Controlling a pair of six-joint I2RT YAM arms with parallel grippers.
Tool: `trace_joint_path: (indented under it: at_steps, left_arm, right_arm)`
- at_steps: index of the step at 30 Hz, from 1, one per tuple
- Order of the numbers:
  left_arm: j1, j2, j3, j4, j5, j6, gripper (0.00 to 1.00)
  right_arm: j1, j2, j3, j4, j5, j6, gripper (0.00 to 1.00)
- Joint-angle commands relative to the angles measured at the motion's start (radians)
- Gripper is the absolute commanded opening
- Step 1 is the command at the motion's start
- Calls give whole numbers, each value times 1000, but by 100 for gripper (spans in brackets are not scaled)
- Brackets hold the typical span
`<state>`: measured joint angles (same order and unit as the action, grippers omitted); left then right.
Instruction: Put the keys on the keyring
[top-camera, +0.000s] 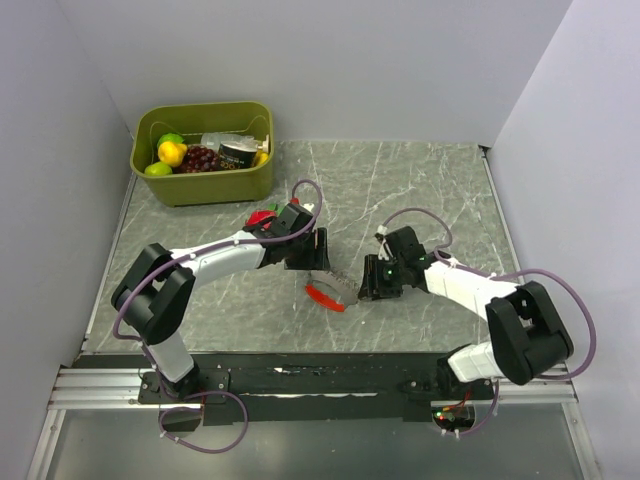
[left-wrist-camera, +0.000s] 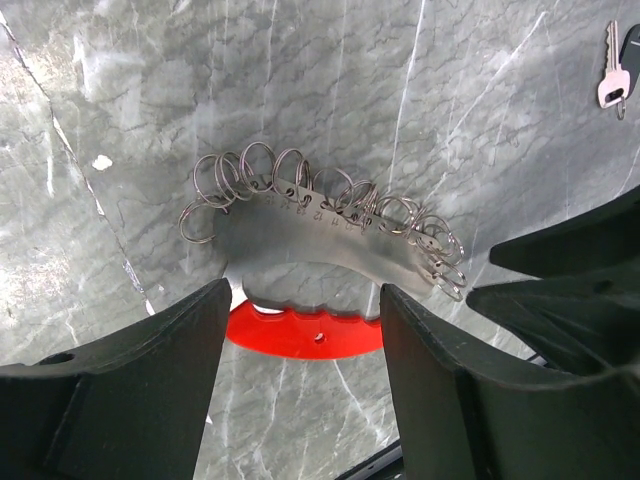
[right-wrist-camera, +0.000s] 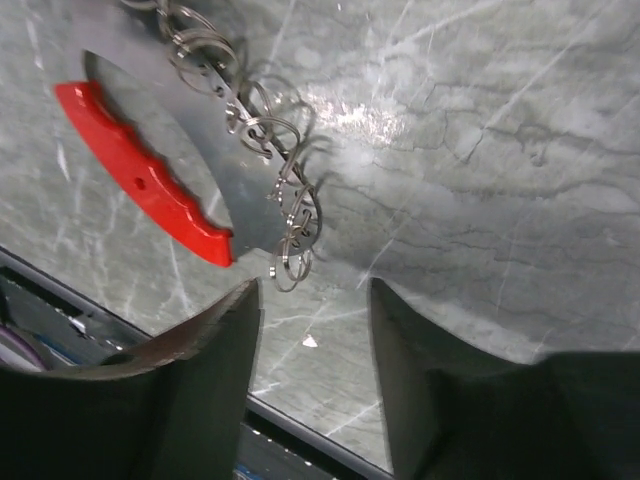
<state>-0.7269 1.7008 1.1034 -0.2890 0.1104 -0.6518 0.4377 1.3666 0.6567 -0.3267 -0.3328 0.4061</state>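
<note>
The left end effector (left-wrist-camera: 305, 300) and right end effector (right-wrist-camera: 312, 292) are hovering released at the keyring (left-wrist-camera: 300, 235). A key (left-wrist-camera: 612, 72) is lying well apart, so nothing is apparently getting threaded yet.

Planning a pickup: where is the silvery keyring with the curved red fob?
In the top view the silvery, red-fobbed keyring lies on the grey marble table, front centre, between the left gripper and the right gripper.
</note>
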Motion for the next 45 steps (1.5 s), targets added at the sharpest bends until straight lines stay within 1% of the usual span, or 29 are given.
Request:
trace_joint_path:
  at_steps: [1, 2, 5, 6, 8, 10, 13, 14, 15, 17, 19, 20, 27, 31, 32, 33, 34, 35, 36, 38, 41, 45]
  left_arm:
    - [1, -7, 10, 17, 12, -16, 67]
    - [0, -6, 10, 16, 12, -16, 67]
    - [0, -3, 10, 13, 11, -14, 67]
    - [1, -1, 13, 13, 8, -14, 67]
    - [3, 0, 15, 10, 6, -14, 67]
    - [3, 0, 16, 7, 3, -12, 67]
    - [6, 0, 18, -2, -8, -16, 67]
    - [6, -1, 19, -6, -12, -14, 67]
    - [7, -4, 19, -7, -14, -16, 67]
    - [9, -7, 16, -10, -18, -16, 67]
    - [11, -7, 19, -15, -25, -16, 67]
    - [11, -10, 19, -15, -29, -14, 67]
    - [17, -26, 19, -19, -41, -12, 67]
    - [20, -30, 19, -21, -44, -12, 67]
    - [20, -30, 19, -19, -44, -12, 67]
    - [21, -30, 19, -21, -46, -11, 67]
    - [23, -32, 16, -19, -48, -14, 67]
    - [23, -30, 16, -19, -48, -12, 68]
    - [23, -32, 18, -19, -49, -14, 67]
    - [21, -32, 19, -21, -52, -12, 68]
    - [21, -33, 16, -25, -58, -11, 68]
    - [21, -33, 12, -25, -61, -11, 68]
  right_arm:
    - [15, 40, 14, 38, -15, -9, 50]
    - [18, 46, 14, 46, -18, -6, 47]
    - [29, 69, 18, 64, -26, 2, 47]
    - [30, 77, 21, 67, -29, 2, 44]
    - [33, 92, 26, 77, -29, 7, 43]
    - [35, 103, 32, 77, -28, 5, 41]
    - [33, 108, 37, 72, -15, 0, 27]
    - [36, 106, 38, 69, -8, 0, 20]
    - [35, 104, 41, 66, 3, -1, 18]
    - [35, 95, 44, 60, 12, -7, 9]
    - [35, 86, 53, 52, 20, -12, 2]
    - [36, 83, 57, 49, 20, -12, 0]
    - [38, 17, 64, 28, 9, -29, 0]
    - [38, -26, 83, -5, 44, -29, 0]
    - [36, -27, 90, -14, 58, -27, 0]
    - [36, -24, 98, -35, 76, -27, 4]
    - [38, -9, 119, -46, 86, -33, 10]
    - [38, 2, 132, -61, 95, -38, 34]
    - [42, 11, 141, -84, 118, -41, 40]
    - [50, 37, 170, -106, 149, -46, 48]
    - [67, 64, 198, -135, 202, -58, 51]
    - [84, 120, 222, -153, 230, -66, 51]
